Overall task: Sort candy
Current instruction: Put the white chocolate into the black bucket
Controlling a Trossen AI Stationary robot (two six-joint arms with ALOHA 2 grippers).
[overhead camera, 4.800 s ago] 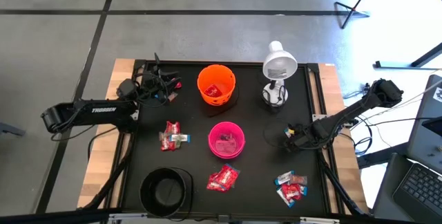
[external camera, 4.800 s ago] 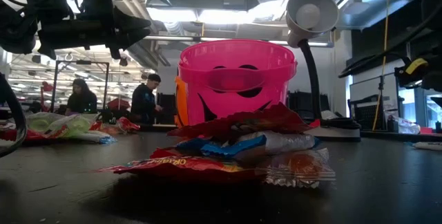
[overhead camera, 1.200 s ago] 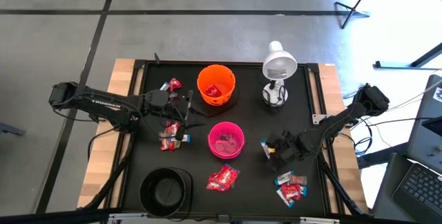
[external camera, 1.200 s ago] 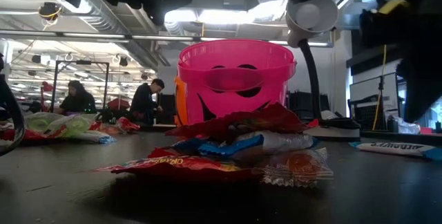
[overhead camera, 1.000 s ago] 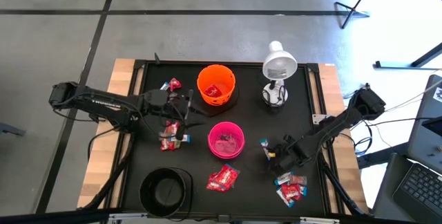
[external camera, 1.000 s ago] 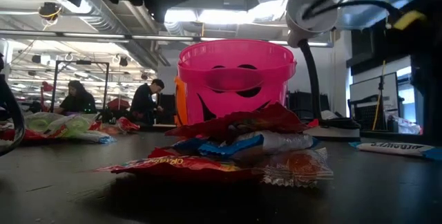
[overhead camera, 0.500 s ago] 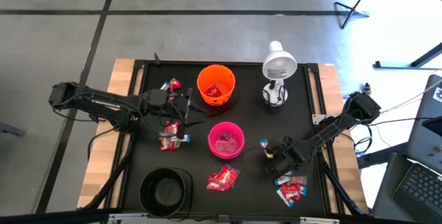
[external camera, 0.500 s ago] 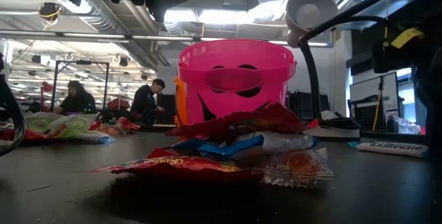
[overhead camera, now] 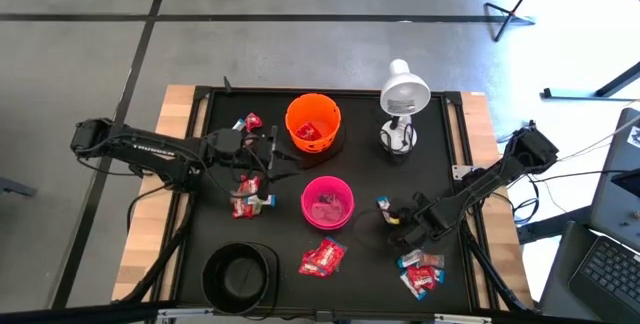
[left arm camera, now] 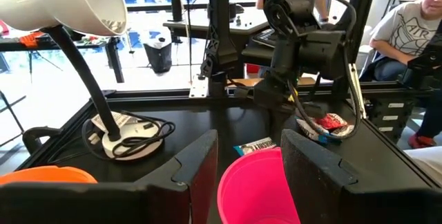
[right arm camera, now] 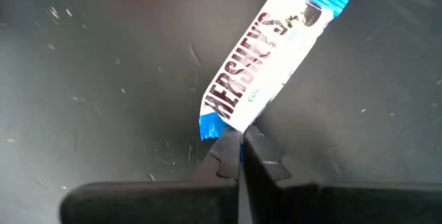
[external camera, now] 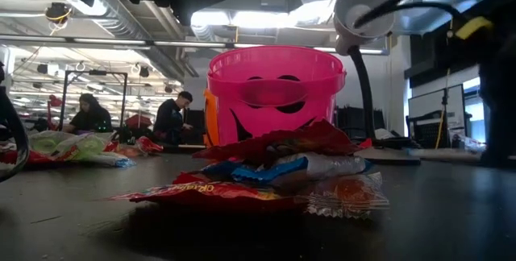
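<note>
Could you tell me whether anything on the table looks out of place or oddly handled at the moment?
One thing: the right gripper is shut on only the end crimp of a blue-and-white candy bar, so the bar sticks out beyond its tips. Otherwise candy lies in loose piles around the pink bowl.

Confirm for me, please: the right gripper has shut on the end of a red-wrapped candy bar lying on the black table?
Not quite: the candy bar is white with blue ends, not red. The right wrist view shows the right gripper shut on its end, on the black table.

Looked like a robotics lab: exposed ceiling ducts (external camera: 121, 19), equipment racks (left arm camera: 228, 23), people (external camera: 171, 118) at workstations behind the bench (overhead camera: 370, 264).
</note>
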